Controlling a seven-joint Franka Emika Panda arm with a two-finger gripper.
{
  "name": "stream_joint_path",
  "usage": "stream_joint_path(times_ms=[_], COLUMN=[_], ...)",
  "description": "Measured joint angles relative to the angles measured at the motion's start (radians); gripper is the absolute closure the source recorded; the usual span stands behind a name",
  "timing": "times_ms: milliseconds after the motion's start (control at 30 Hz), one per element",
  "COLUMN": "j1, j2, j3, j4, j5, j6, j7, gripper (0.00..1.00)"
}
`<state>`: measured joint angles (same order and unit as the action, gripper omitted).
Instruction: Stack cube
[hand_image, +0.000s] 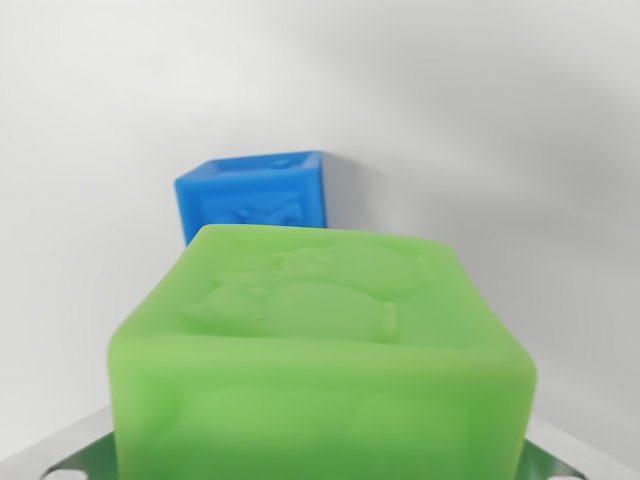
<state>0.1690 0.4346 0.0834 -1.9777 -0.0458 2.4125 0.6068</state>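
While the wrist camera is looking out over a plain white surface (90, 150), very little else is showing around the two blocks: the ground is lying bare and pale on every side, with only soft shadows falling to the wrist view's right of the blocks. A green cube (320, 360) is filling the lower half of the picture, sitting very close to the lens, its upper face showing a raised moulded figure and its near face running off the bottom edge. Behind it, farther from the camera, a blue cube (258, 198) is resting on the white surface, turned so that one corner edge is facing the wrist view's left; its lower part is being hidden by the green cube's far edge, so whether the two are touching or apart cannot be told. Nothing is standing between them. At the bottom corners, thin strips of grey metal (60, 455) are peeking out on either side of the green cube, and these are the gripper's fingers, holding the green cube between them.
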Motion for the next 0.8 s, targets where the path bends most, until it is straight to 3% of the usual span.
stream_joint_path(times_ms=[433,800], j1=[0.026,0.032], j2=[-0.010,0.044], j3=[0.012,0.008], j4=[0.002,0.001], j5=[-0.005,-0.011], j6=[-0.013,0.034], j7=[-0.050,-0.054], gripper=[1.00,1.00])
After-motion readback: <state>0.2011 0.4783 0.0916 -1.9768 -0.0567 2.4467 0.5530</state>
